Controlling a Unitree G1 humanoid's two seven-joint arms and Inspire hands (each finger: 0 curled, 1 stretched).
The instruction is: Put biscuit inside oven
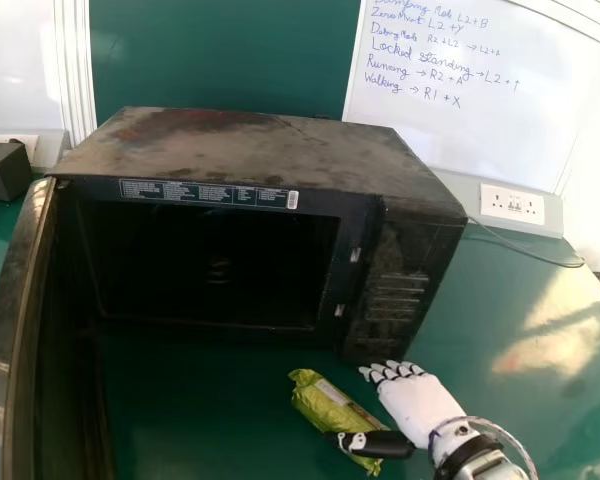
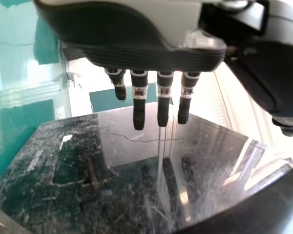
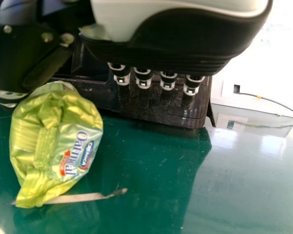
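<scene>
The black oven (image 1: 230,150) stands on the table with its door (image 1: 18,300) swung open at the left, its cavity dark. A green biscuit packet (image 1: 328,408) lies on the table before the oven's right part. My right hand (image 1: 420,405) is just right of the packet, fingers straight towards the oven, its thumb across the packet's near end; contact is unclear. The right wrist view has the packet (image 3: 58,141) beside the thumb of my right hand (image 3: 161,48). In the left wrist view my left hand (image 2: 136,53) holds its fingers straight over a glossy dark surface (image 2: 112,185).
Behind the oven stand a green board (image 1: 230,50) and a whiteboard (image 1: 470,90). A socket plate (image 1: 512,205) and a cable (image 1: 530,256) are to the right of the oven. A dark box (image 1: 2,170) sits at the far left. A thin strip (image 3: 83,197) lies near the packet.
</scene>
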